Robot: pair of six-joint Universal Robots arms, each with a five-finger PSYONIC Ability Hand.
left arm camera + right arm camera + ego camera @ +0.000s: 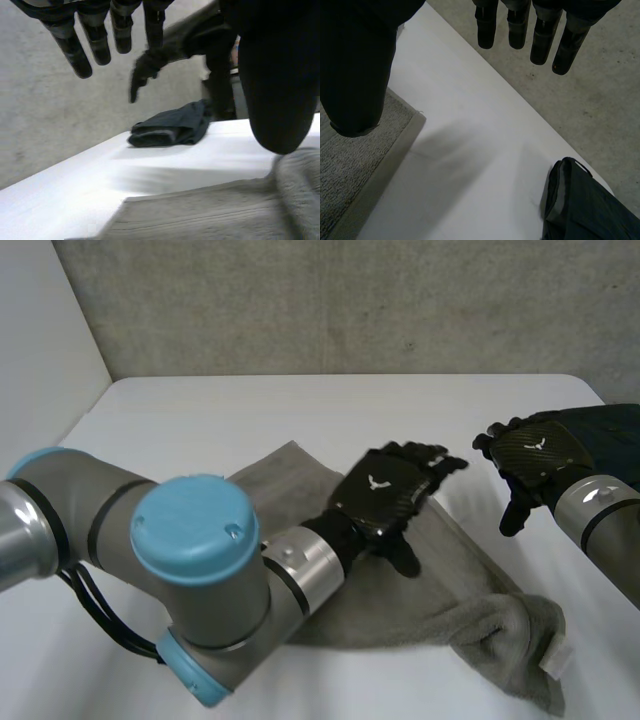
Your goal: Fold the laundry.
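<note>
White table (200, 420) holds a grey towel (470, 615), white tag (556, 661) — left robot hand (385, 495), right robot hand (535, 455) unclenched, empty.

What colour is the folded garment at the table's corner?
Dark blue-grey; the garment shows best in the left wrist view.

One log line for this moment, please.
left hand: open, over grey towel | right hand: open, over table | dark garment: beside right hand

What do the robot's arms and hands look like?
The left arm and right arm are round grey tubes, and the left arm has light-blue caps. Each ends in a silvery wrist and a black hand. The left hand and right hand have a woven pattern on the back with a small white bird-like mark.
</note>
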